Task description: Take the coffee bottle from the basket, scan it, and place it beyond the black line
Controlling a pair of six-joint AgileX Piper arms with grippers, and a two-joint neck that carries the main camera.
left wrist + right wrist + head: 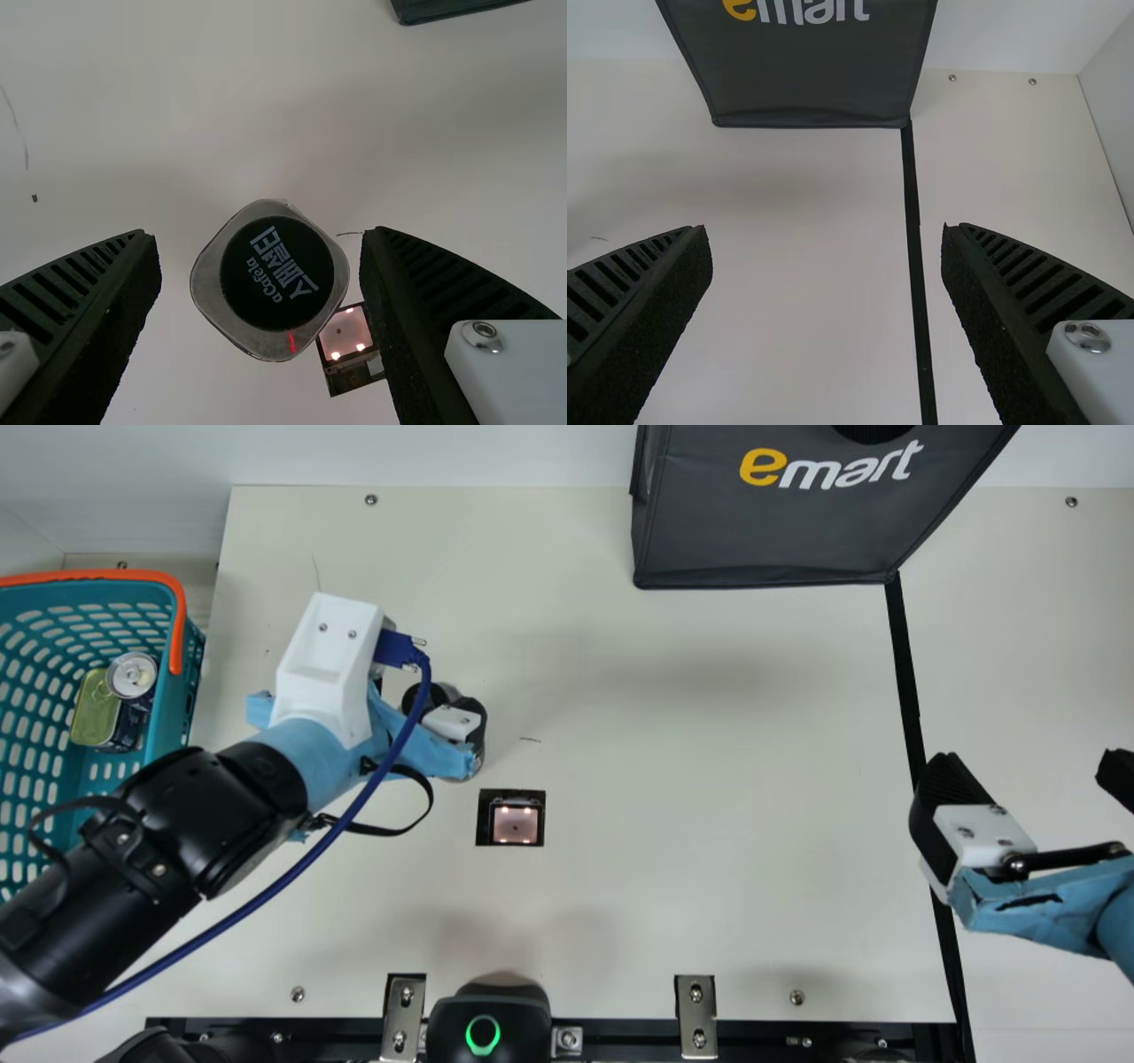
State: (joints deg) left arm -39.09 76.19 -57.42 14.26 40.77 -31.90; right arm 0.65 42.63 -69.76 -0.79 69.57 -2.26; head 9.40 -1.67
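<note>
"Why is the bottle [276,274] standing there?"

"Upright on the surface [709,717], just left and on the far side of the scanner [515,822], it seems parked for a good grip. I judge that I'll close on its sides, leaving something to show the scanner, though I can't read a barcode from here."

"And your right gripper [825,234]?"

"Spread wide and empty. I have it at the right, by the black line [905,673], which suggests it's spare for now, or ready for a handover."

"Where's the bottle relative to your left gripper [260,243]?"

"Between its fingers, which are wide apart. There's a clear gap on one side and only a narrow one on the other, so I'd centre before closing, or I might nudge the bottle over."

"So it's out of the basket [168,717]?"

"Yes, the basket is off to the left, with a can [131,676] and a tin [93,713] inside. Whether the scan is done, I can't tell; the bottle is well left of the black line, so placing remains."
</note>
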